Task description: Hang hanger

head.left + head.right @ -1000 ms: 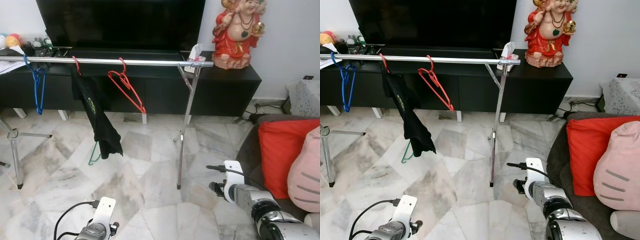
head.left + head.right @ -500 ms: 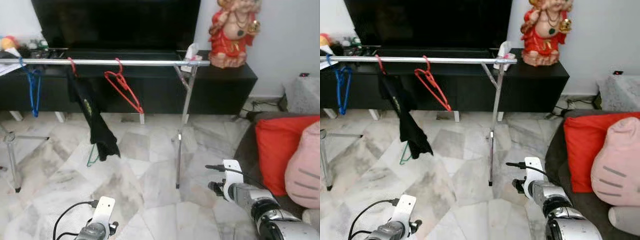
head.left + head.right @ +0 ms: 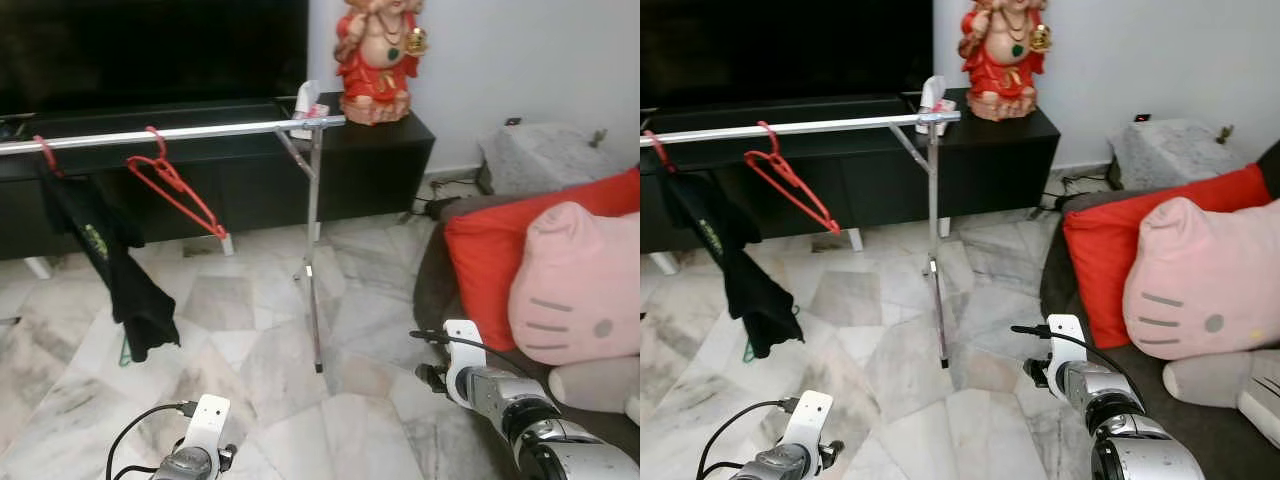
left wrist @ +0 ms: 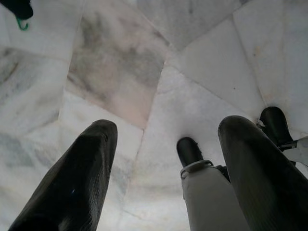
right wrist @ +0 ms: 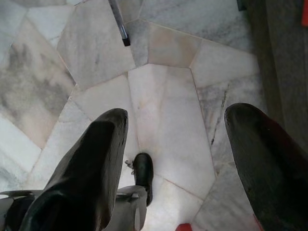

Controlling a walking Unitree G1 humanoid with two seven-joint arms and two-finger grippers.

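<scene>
A red hanger (image 3: 175,187) hangs on the rail (image 3: 200,131). Left gripper (image 4: 163,159) and right gripper (image 5: 173,159) hang low over the floor (image 3: 260,340), fingers spread, empty.

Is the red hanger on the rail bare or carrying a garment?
Bare. The red hanger hangs by its hook from the rail with its frame open; the black garment hangs separately beside it.

Marble-tiled floor (image 3: 250,350), grey-veined. Clothes rack (image 3: 314,300) stands on it, black TV cabinet (image 3: 370,160) at the wall, sofa (image 3: 440,280) at right.
</scene>
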